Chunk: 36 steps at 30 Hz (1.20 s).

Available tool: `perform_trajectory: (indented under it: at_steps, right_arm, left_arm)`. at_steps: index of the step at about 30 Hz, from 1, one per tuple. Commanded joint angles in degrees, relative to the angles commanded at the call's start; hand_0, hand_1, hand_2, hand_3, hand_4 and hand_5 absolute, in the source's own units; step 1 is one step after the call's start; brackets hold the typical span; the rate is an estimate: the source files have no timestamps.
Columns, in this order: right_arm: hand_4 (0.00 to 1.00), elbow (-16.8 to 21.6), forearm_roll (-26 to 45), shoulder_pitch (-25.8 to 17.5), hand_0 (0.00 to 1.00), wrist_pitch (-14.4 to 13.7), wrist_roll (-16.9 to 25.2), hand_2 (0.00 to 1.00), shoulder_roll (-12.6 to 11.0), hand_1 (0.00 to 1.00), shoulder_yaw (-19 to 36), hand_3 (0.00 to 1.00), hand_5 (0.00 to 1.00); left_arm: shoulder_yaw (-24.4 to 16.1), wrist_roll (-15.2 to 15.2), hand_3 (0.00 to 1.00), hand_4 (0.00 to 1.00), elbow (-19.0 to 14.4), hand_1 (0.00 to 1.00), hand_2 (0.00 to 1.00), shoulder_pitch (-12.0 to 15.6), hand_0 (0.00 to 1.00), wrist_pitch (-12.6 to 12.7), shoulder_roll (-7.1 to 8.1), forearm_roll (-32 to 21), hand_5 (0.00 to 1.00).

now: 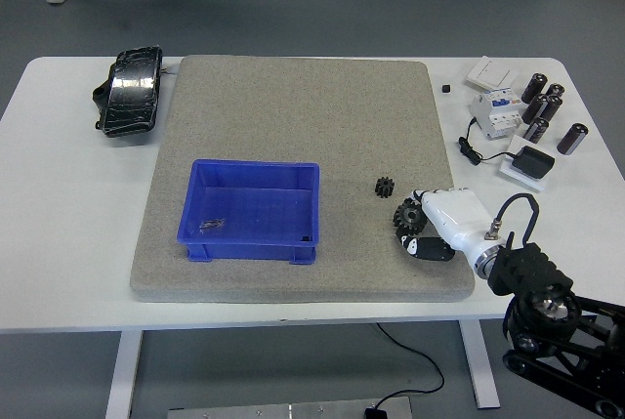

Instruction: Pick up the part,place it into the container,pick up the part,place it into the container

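Note:
A large black gear (pixel 407 215) lies on the grey felt mat (pixel 293 116) at the right. My right hand (pixel 422 227), white with black fingertips, is curled around it from the right and touches it; I cannot tell whether it is lifted. A smaller black gear (pixel 385 186) sits free on the mat just up and left of the hand. The blue container (pixel 250 210) stands on the mat left of centre, with a small dark piece on its floor. My left arm is out of view.
A black pouch (pixel 130 92) lies on the white table at the far left. At the far right are several black cylinders (pixel 543 106), a white breaker unit (pixel 496 111), a black adapter (pixel 533 162) with its cable, and a white switch plate (pixel 491 73).

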Motion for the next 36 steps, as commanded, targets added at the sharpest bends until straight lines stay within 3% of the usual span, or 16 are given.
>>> perform_trajectory:
  at_steps: [4, 11, 12, 13, 18, 19, 24, 25, 30, 31, 36]
  right_arm:
    - [0.23, 1.3, 0.6, 0.4, 0.304, -1.5, 0.6, 0.301, -0.2, 0.346, 0.7, 0.437, 0.002]
    - [0.239, 7.3, 1.9, 3.6, 0.312, -3.2, 0.9, 0.307, 0.7, 0.354, 1.4, 0.445, 0.002]
    - [0.239, 7.9, 2.0, 4.4, 0.312, -3.3, 0.9, 0.307, 1.2, 0.354, 1.2, 0.445, 0.002]
    - [0.295, 8.5, 2.0, 5.5, 0.38, -3.5, 0.9, 0.35, 2.0, 0.414, 0.8, 0.489, 0.002]
    - [0.295, 8.4, 1.8, 9.2, 0.38, -3.7, 1.0, 0.35, 5.5, 0.414, -1.1, 0.489, 0.002]
    - [0.401, 8.1, 1.8, 9.8, 0.482, -3.7, 1.0, 0.5, 6.1, 0.512, -1.4, 0.57, 0.002]
    - [0.401, 6.1, 1.0, 13.0, 0.482, -2.5, 0.9, 0.5, 9.4, 0.512, -4.3, 0.57, 0.002]
    - [0.453, 5.7, 0.8, 13.6, 0.633, -2.1, 0.8, 0.652, 9.9, 0.672, -5.0, 0.652, 0.242]
    - [0.453, 4.1, 0.4, 15.9, 0.633, -0.4, 0.3, 0.652, 11.3, 0.672, -7.9, 0.652, 0.242]
    - [0.576, 3.8, 0.4, 16.3, 0.787, -0.1, 0.2, 0.783, 11.6, 0.801, -8.5, 0.693, 0.323]
    - [0.576, 3.2, 1.4, 17.4, 0.787, 1.4, -0.1, 0.783, 12.4, 0.801, -10.6, 0.693, 0.323]
  left_arm:
    - [0.1, 0.0, 0.562, 0.484, 0.0, 0.669, 0.6, 0.1, 0.678, 0.0, -0.07, 0.0, 0.449]
    - [-0.2, 0.4, 0.562, 0.483, -0.1, 0.669, 0.599, 0.4, 0.678, 0.2, -0.03, 0.4, 0.45]
    - [-0.2, 0.4, 0.562, 0.483, -0.1, 0.669, 0.599, 0.4, 0.678, 0.2, -0.04, 0.5, 0.45]
    - [-0.2, 0.4, 0.561, 0.481, -0.1, 0.669, 0.6, 0.4, 0.678, 0.2, -0.06, 0.5, 0.455]
    - [-0.4, 0.6, 0.561, 0.481, -0.2, 0.669, 0.6, 0.5, 0.678, 0.1, -0.05, 0.8, 0.455]
    - [-0.4, 0.6, 0.562, 0.481, -0.2, 0.669, 0.6, 0.5, 0.678, 0.1, -0.04, 0.9, 0.454]
    - [-0.5, 0.8, 0.562, 0.481, -0.2, 0.669, 0.6, 0.6, 0.678, 0.1, 0.06, 1.2, 0.454]
    - [-0.5, 0.9, 0.562, 0.482, -0.2, 0.669, 0.6, 0.5, 0.678, 0.1, 0.09, 1.2, 0.455]
    - [-0.5, 0.9, 0.562, 0.482, -0.2, 0.669, 0.6, 0.4, 0.678, 0.1, 0.18, 1.3, 0.455]
    - [-0.5, 0.9, 0.561, 0.482, -0.2, 0.669, 0.599, 0.4, 0.678, 0.1, 0.17, 1.3, 0.458]
    - [-0.5, 1.0, 0.561, 0.482, -0.2, 0.669, 0.599, 0.3, 0.678, 0.0, 0.19, 1.5, 0.458]
